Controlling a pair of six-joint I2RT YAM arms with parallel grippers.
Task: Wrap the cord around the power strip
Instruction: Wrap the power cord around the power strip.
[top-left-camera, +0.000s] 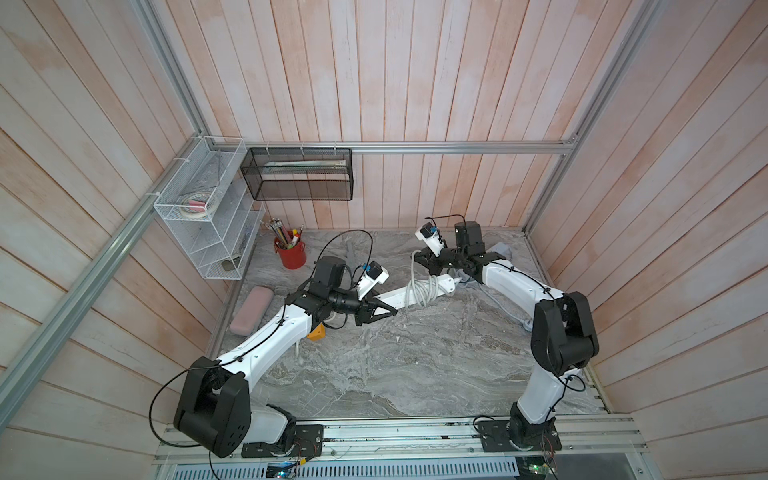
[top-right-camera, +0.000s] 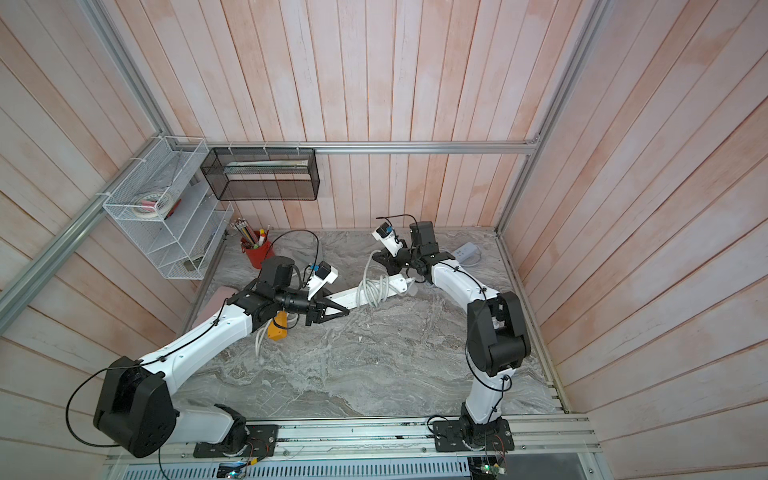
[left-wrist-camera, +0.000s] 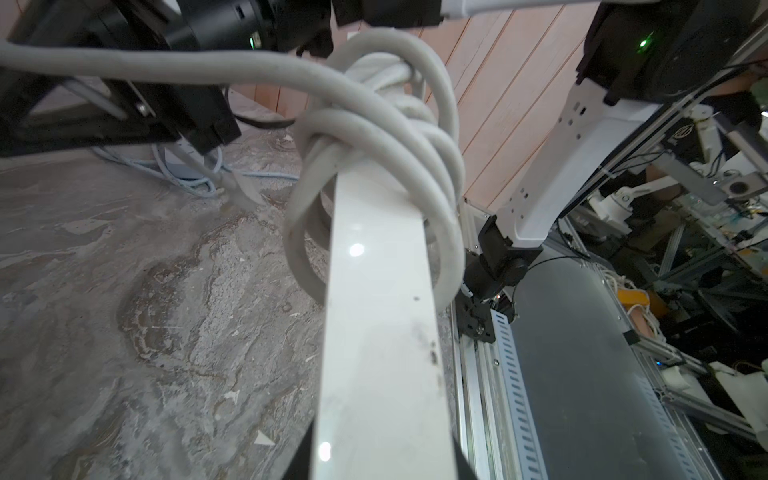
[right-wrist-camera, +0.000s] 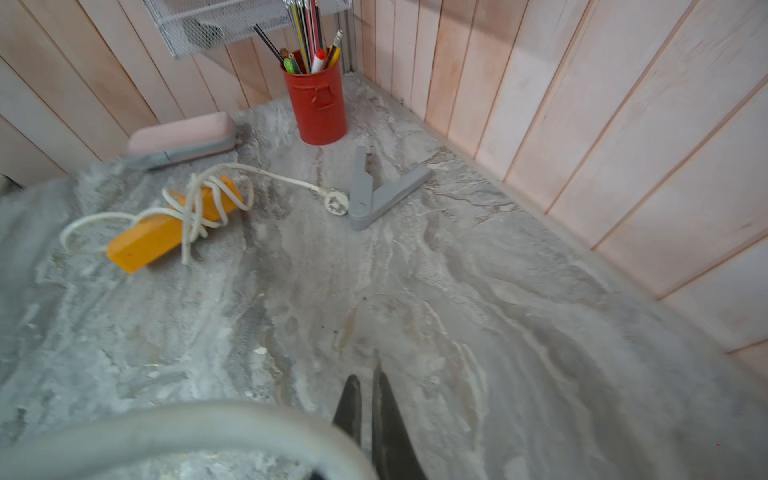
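White cord (top-left-camera: 422, 289) sits in several loose loops round the power strip (top-left-camera: 397, 297). My left hand (top-left-camera: 388, 309) clamps the strip's near end over the worktop (top-left-camera: 395, 365). My right hand (right-wrist-camera: 368, 382) is closed, cord against it; pinched or not, can't tell. The tail still needs wrapping.

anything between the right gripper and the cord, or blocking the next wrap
Nothing visible. The cord runs right up to the shut right gripper, and the bare stretch of the power strip toward the left gripper is free.
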